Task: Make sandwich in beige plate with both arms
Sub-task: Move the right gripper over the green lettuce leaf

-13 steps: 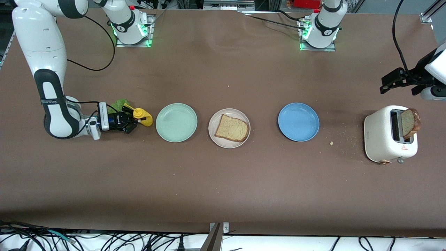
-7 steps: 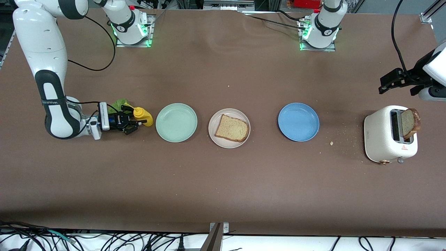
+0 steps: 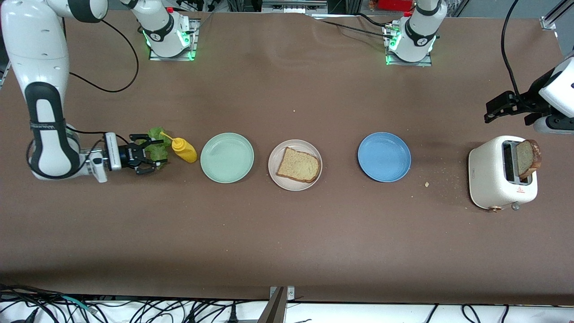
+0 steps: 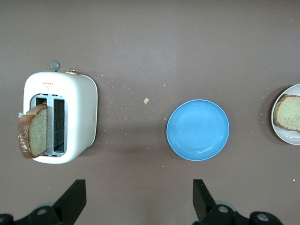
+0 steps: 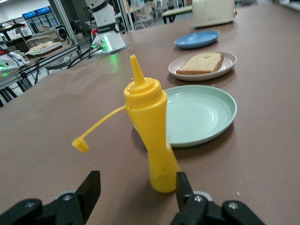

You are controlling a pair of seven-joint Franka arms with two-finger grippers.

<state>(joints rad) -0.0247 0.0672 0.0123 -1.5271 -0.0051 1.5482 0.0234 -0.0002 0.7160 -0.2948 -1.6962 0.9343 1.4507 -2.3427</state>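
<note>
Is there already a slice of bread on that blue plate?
No, the blue plate is bare; the only plated slice of bread lies on the beige plate beside it.

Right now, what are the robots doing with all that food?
They are making a sandwich, and it has only just begun. One slice of bread lies on the beige plate in the middle of the table, and a second slice sticks up out of the toaster. The right hand is open, low by the lettuce and the yellow bottle, holding nothing. The left hand waits open above the toaster's end of the table.
</note>
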